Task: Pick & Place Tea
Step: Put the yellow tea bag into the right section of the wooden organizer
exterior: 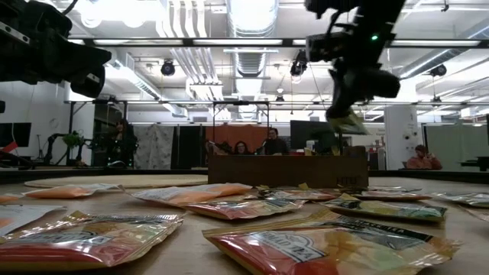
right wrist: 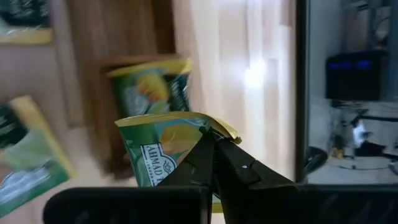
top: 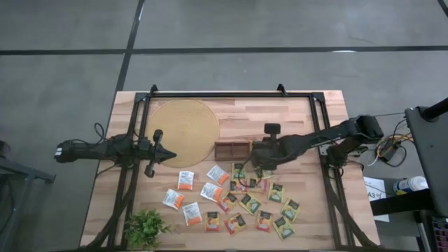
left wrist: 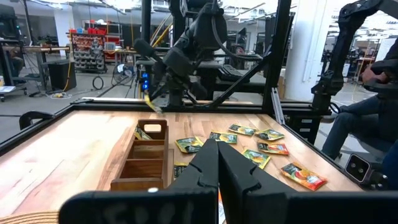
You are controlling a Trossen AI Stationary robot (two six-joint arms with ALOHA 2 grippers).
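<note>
Right gripper (right wrist: 214, 155): pinching a green sachet (right wrist: 161, 146) by its edge, hovering above the right end of the wooden tray (top: 232, 150).
Tray: one green bag (left wrist: 142, 132) already sits in that end slot.
Left gripper (top: 168, 155): pressed together, empty, parked left over the round mat (top: 183, 131).
Rest of the tea (top: 238, 204): scattered on the near side of the table (top: 308, 126).
Tip: probably line up over the slot, go low, then let go so it doesn't snag the wall.

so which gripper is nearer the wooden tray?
Right. The right gripper, shut on a green sachet, hangs at the wooden tray. The left gripper waits over the round mat.
</note>
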